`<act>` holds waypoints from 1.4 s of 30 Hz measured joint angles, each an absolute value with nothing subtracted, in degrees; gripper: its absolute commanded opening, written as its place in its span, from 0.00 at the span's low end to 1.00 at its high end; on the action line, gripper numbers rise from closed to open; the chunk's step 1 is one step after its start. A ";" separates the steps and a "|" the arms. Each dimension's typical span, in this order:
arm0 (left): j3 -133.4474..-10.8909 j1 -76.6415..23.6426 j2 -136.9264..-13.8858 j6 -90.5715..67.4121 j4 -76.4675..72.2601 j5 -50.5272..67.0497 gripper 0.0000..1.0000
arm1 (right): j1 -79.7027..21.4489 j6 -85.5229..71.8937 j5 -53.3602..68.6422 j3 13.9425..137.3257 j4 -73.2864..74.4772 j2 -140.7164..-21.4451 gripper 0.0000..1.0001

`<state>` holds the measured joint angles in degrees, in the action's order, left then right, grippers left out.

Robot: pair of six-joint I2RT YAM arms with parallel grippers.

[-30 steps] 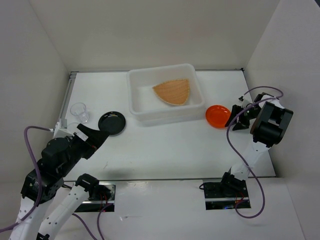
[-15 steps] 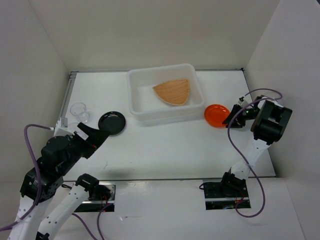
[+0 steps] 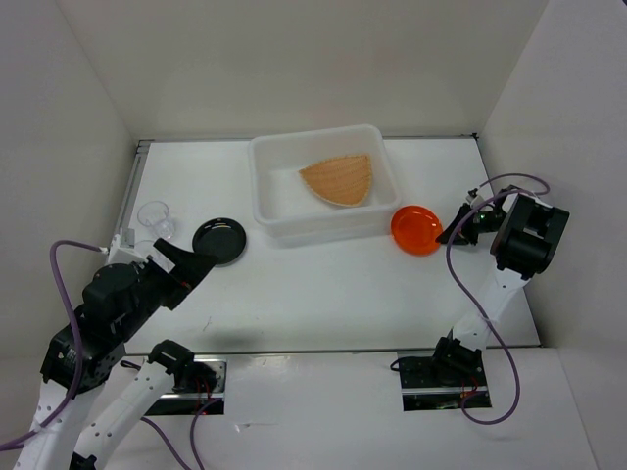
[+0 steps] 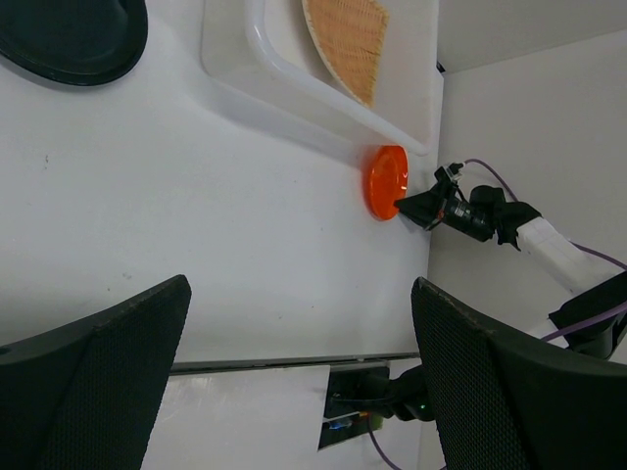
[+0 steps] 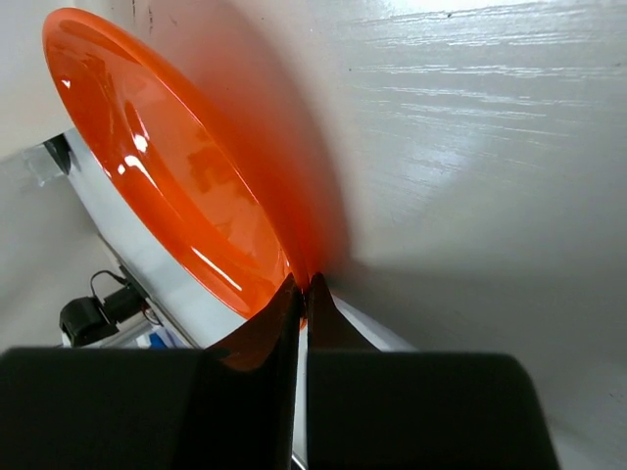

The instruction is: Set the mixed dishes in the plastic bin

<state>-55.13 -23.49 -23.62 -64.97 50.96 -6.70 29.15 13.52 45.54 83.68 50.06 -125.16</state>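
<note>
The translucent white plastic bin (image 3: pixel 277 219) stands at the back middle of the table with the tan woven tray (image 3: pixel 339 179) lying inside it. Just right of the bin, the small orange plate (image 3: pixel 415 229) is tilted, its right rim pinched by my right gripper (image 3: pixel 448 233), which is shut on it. The right wrist view shows the orange plate (image 5: pixel 167 166) at a slant, its rim between the fingertips. A glossy black plate (image 3: pixel 218 240) lies left of the bin, with a clear cup (image 3: pixel 156 217) further left. My left gripper (image 3: pixel 193 266) hovers open near the black plate, holding nothing.
White walls enclose the table on three sides. A metal strip (image 3: pixel 130 201) runs along the table's left edge. The right arm's purple cable (image 3: pixel 460 284) loops over the right side of the table. The arm bases sit at the near edge.
My right gripper has closed on the orange plate's rim. The plate has tipped up and shifted slightly left toward the bin. The left arm has barely moved.
</note>
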 measured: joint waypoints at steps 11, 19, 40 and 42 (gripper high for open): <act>-54.28 -23.49 -23.64 -64.95 49.30 -6.66 1.00 | 32.49 17.52 42.09 82.28 53.36 -116.99 0.00; -52.42 -23.49 -23.64 -64.90 48.25 -6.52 1.00 | 33.28 28.80 48.29 91.05 67.29 -111.15 0.00; -52.10 -23.49 -21.32 -64.71 49.04 -7.60 1.00 | 5.23 19.05 49.80 139.83 68.36 -118.83 0.00; -52.10 -23.49 -20.34 -64.79 49.74 -7.88 1.00 | 2.31 18.24 47.55 141.29 67.29 -121.86 0.00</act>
